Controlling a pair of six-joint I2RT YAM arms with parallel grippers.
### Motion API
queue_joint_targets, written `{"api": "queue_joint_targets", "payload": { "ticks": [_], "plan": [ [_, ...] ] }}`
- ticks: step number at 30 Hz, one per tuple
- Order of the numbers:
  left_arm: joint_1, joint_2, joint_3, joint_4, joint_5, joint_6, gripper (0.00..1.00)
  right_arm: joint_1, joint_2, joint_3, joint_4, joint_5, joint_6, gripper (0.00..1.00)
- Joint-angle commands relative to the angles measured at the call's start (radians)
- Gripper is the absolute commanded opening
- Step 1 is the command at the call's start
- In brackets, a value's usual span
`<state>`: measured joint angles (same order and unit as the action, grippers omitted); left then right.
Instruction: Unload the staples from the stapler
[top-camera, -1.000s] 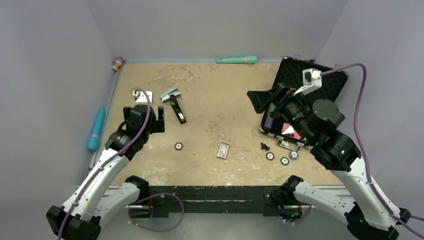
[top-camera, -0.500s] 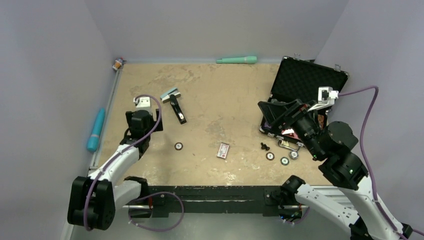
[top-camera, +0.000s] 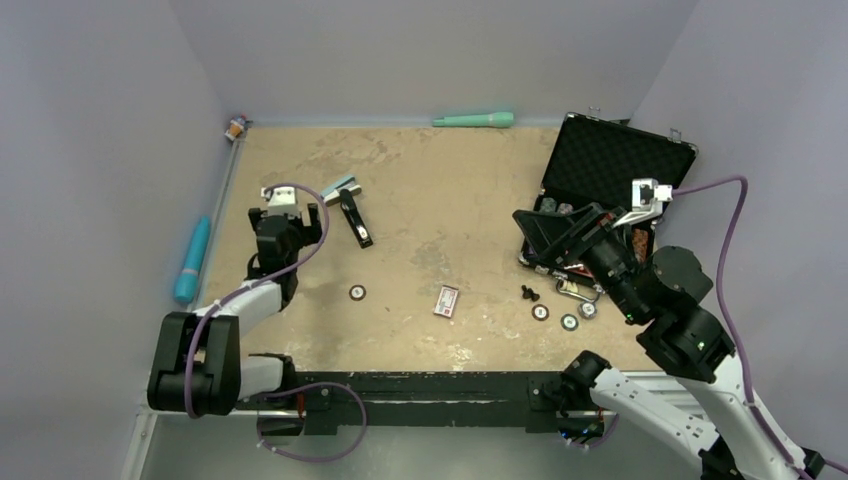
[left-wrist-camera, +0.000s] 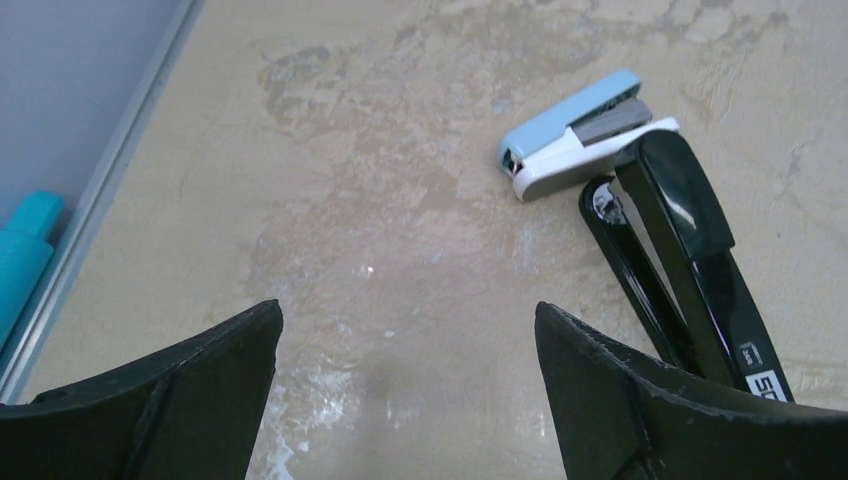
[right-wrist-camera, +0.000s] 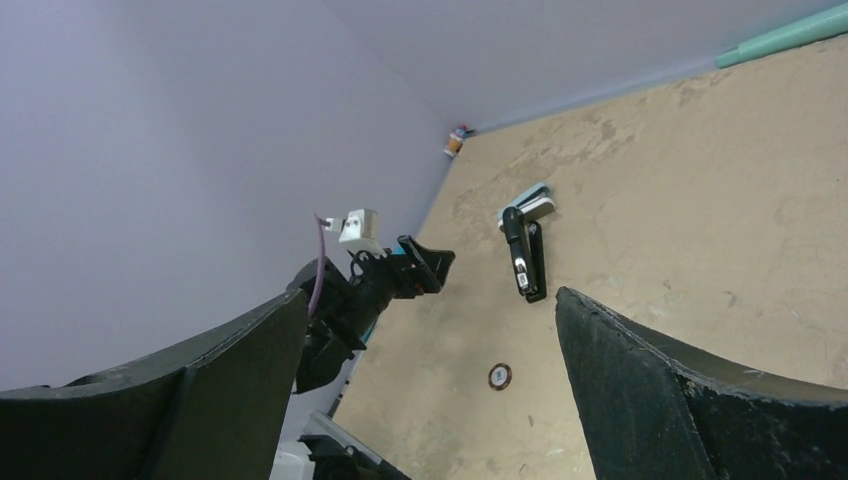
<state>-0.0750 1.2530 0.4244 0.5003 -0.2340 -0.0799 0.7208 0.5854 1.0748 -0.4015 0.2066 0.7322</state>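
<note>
As the top view shows, left gripper (top-camera: 290, 213) and right gripper (top-camera: 533, 232) stand fully open, empty. Left wrist: long black plastic stapler (left-wrist-camera: 690, 240) lies ahead-right of its jaws, untouched. Right wrist: same stapler (right-wrist-camera: 524, 255) far ahead. No staples discernible; unloading apparently outstanding.

left tool (left-wrist-camera: 405, 316) low, fingers spread, empty; right tool (right-wrist-camera: 430, 302) raised, likewise spread.

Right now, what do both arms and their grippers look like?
Both the left arm and right arm have white link shells with black joints. The left gripper and right gripper are black, with two broad wedge-shaped fingers. A purple cable runs along each arm to a small white wrist camera.
</note>
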Motion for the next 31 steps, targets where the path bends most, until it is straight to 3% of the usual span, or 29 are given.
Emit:
{"api": "queue_joint_targets", "payload": {
  "ticks": [1, 4, 15, 31],
  "plan": [
    [0.02, 0.051, -0.068, 0.305, 0.097, 0.066, 0.99, 0.002, -0.016, -0.009, 0.005, -0.011, 0.042, 0.99],
    [0.02, 0.104, -0.109, 0.427, 0.085, 0.067, 1.0, 0.002, -0.006, -0.024, 0.002, -0.026, 0.049, 0.99],
    [0.019, 0.098, -0.108, 0.415, 0.079, 0.062, 1.0, 0.003, 0.056, -0.109, 0.035, -0.064, 0.085, 0.99],
    [0.02, 0.098, -0.109, 0.415, 0.079, 0.062, 1.0, 0.002, 0.18, -0.095, 0.09, -0.151, 0.072, 0.99]
  ]
}}
